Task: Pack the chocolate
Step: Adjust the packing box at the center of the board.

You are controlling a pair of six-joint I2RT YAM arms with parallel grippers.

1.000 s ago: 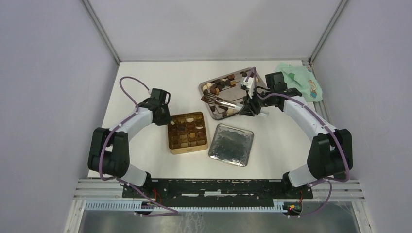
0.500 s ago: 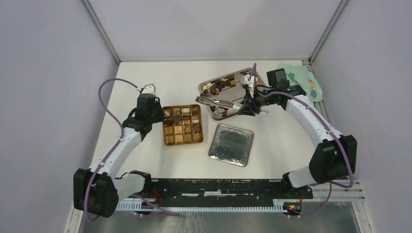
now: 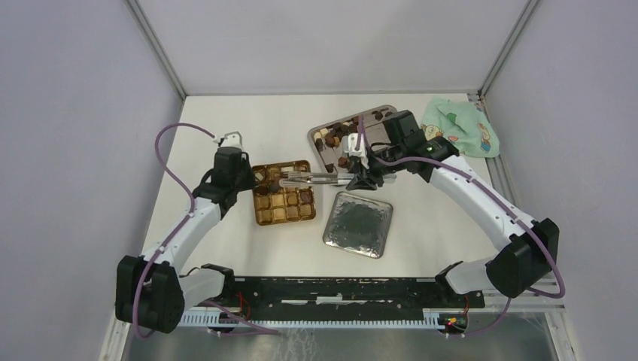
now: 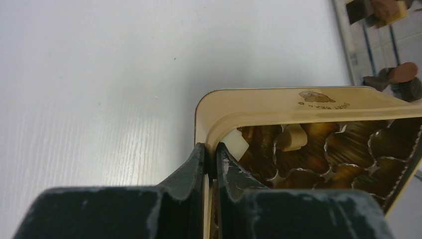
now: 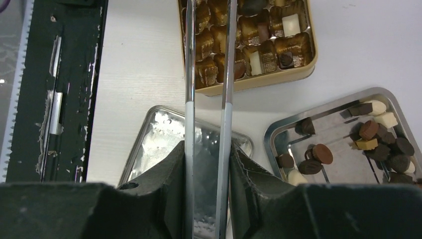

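Table [image 4: 99,74]; wrist shows left claw [image 4: 210,152] pinching tin [image 4: 268,99].

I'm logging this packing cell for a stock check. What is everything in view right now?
gold tin: one, gold, gridded, left of the table's centre.
chocolate: many, dark brown, light brown and cream; some in the gold tin's cells, the rest on the steel tray.
steel tray: one, silver, far side, right of centre.
silver square lid: one, silver with dark mottling, right of the gold tin, nearer the arms.
tongs: one pair, silver, reaching from the right over the gold tin.
cloth: one, green, printed, far right corner.
table: one, white.
left claw: one, black, shut on the gold tin's wall near a corner.
right claw: one, black, shut on the tongs.
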